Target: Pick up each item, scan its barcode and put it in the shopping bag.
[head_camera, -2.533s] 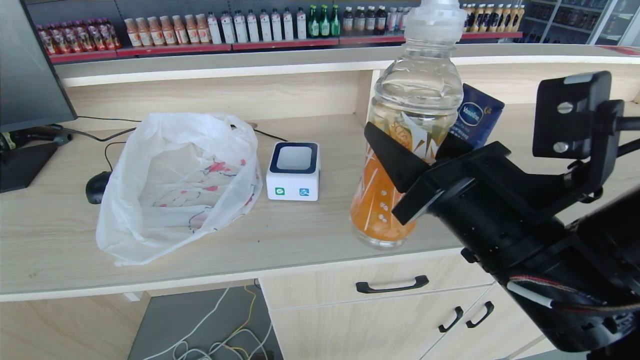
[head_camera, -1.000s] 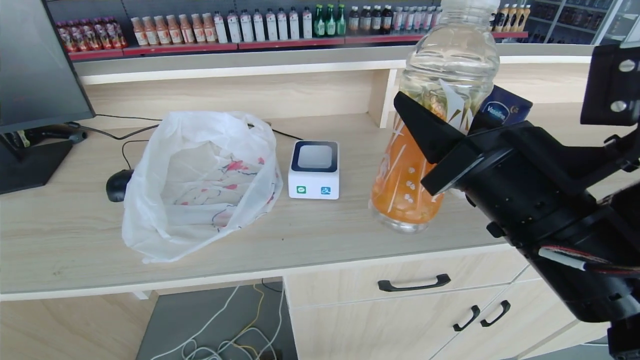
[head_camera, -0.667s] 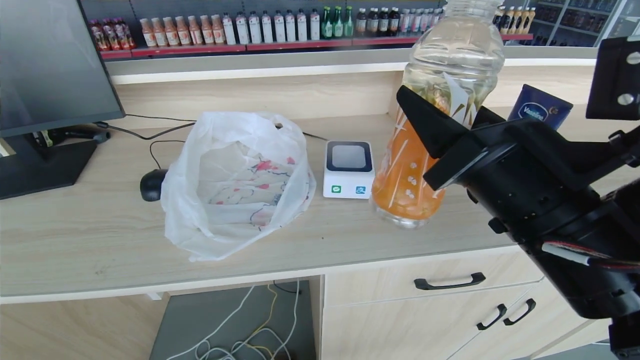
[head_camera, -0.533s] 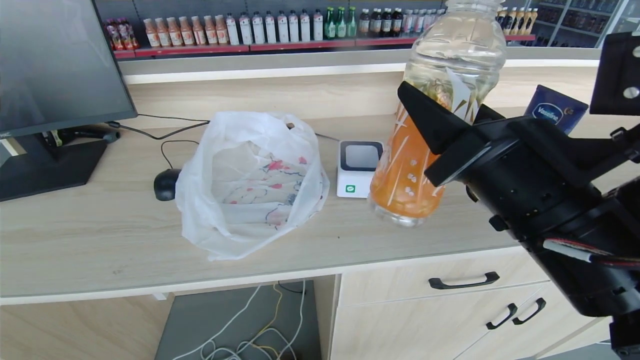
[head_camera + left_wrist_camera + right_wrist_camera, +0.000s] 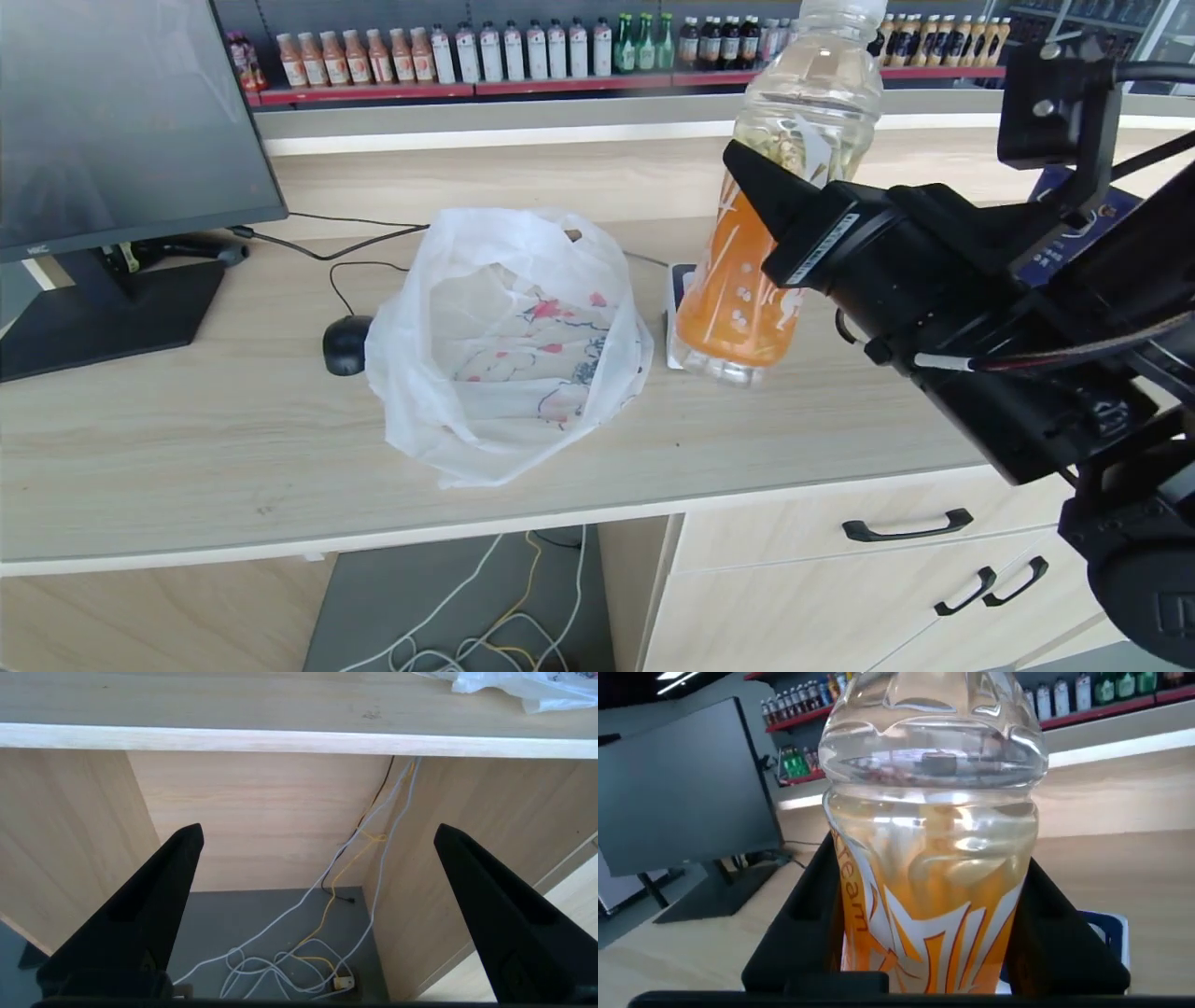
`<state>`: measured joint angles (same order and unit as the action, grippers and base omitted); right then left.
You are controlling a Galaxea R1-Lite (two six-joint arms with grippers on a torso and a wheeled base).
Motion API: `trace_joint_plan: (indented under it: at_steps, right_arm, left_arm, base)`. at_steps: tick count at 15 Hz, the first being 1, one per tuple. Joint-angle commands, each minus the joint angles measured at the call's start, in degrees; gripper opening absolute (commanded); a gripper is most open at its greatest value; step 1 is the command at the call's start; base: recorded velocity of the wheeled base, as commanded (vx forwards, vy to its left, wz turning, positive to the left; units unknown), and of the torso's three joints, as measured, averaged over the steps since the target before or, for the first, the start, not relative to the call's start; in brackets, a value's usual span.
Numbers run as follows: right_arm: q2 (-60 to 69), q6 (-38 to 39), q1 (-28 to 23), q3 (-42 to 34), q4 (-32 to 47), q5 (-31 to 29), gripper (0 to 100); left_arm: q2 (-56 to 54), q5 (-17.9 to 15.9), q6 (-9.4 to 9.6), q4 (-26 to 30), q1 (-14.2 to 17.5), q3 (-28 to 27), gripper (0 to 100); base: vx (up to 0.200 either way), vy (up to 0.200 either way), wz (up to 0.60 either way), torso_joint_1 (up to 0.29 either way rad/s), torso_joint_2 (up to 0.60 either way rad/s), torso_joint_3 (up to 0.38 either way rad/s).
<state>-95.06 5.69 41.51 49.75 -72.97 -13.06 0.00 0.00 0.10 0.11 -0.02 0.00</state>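
My right gripper is shut on a clear bottle with an orange label, held upright above the counter. The bottle hangs just in front of the white scanner and covers most of it. In the right wrist view the bottle sits between the black fingers. The white shopping bag stands open to the scanner's left. A blue tube shows behind my right arm. My left gripper is open and low, facing the space under the counter edge.
A monitor stands at the counter's left, with a black mouse and cables beside the bag. Shelves of bottles run along the back. Drawers with black handles sit below the counter; loose cables lie underneath.
The head camera has turned, shifting the scene rightward. My right gripper has carried the bottle left, from beside the scanner to in front of it, and the blue tube is now mostly behind the arm.
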Motion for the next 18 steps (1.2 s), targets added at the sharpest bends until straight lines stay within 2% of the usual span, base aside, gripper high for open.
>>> trace_joint_plan:
  at_steps: [1, 5, 7, 12, 14, 16, 18]
  right_arm:
    - [-3.2, 2.48, -3.28, 2.98, 0.02, -0.13, 0]
    - [-9.97, 8.46, -8.64, 10.54, 0.29, -0.04, 0]
    - [-11.64, 12.32, -8.9, 12.3, 0.46, -0.3, 0]
    - [-13.66, 18.92, -12.77, 12.56, 0.55, -0.57, 0]
    - [-13.92, 24.72, -13.91, 14.59, 4.68, -1.97, 0]
    - [-14.27, 31.75, -13.91, 20.56, 11.27, -7.07, 0]
    - [-14.54, 37.02, -13.91, 26.36, 16.9, -8.65, 0]
  left_arm:
    - [0.0, 0.0, -0.01, -0.02, 0.02, 0.0, 100]
    - [0.0, 0.0, -0.01, -0.02, 0.02, 0.0, 100]
    - [0.0, 0.0, -0.01, -0.02, 0.11, 0.0, 100]
    - [0.0, 0.0, -0.01, -0.02, 0.02, 0.0, 100]
    - [0.0, 0.0, -0.01, -0.02, 0.11, 0.0, 100]
    - [0.0, 0.0, -0.01, -0.02, 0.02, 0.0, 100]
    - [0.0, 0.0, -0.01, -0.02, 0.02, 0.0, 100]
  base:
    - [0.0, 0.0, 0.0, 0.0, 0.0, 0.0]
    - [0.0, 0.0, 0.0, 0.0, 0.0, 0.0]
    - [0.0, 0.0, 0.0, 0.0, 0.0, 0.0]
    - [0.0, 0.0, 0.0, 0.0, 0.0, 0.0]
    - [0.0, 0.0, 0.0, 0.0, 0.0, 0.0]
    - [0.0, 0.0, 0.0, 0.0, 0.0, 0.0]
    - [0.0, 0.0, 0.0, 0.0, 0.0, 0.0]
